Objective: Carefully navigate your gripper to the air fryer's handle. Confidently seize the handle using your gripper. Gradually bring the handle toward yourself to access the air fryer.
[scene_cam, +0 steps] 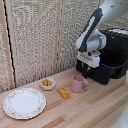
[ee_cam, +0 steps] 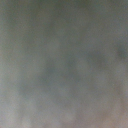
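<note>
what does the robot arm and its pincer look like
The arm is glossy white with rounded segments and black joint sections. It ends in a small white block-shaped pincer with two short dark fingers showing a touch of blue at the tips. No cables or markings can be made out. The wrist view is only a grey blur.
</note>
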Robot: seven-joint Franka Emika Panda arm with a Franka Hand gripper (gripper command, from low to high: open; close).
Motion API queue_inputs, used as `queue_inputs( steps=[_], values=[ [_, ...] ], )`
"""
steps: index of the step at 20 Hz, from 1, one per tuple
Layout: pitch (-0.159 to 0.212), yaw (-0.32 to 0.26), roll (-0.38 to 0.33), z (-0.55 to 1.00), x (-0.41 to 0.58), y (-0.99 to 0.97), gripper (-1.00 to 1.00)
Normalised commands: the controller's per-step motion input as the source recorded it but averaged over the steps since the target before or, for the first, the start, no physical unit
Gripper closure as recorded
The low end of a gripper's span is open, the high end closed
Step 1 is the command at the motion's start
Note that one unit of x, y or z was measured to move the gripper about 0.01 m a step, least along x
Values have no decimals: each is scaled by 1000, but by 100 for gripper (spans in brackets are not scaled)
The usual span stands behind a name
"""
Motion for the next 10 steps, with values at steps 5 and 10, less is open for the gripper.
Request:
queue_inputs(
  steps=[5,10],
  values=[
    [2,-9,-28,4,0,188,-100],
    [17,-1,-38,303,7,18,-100]
  ],
)
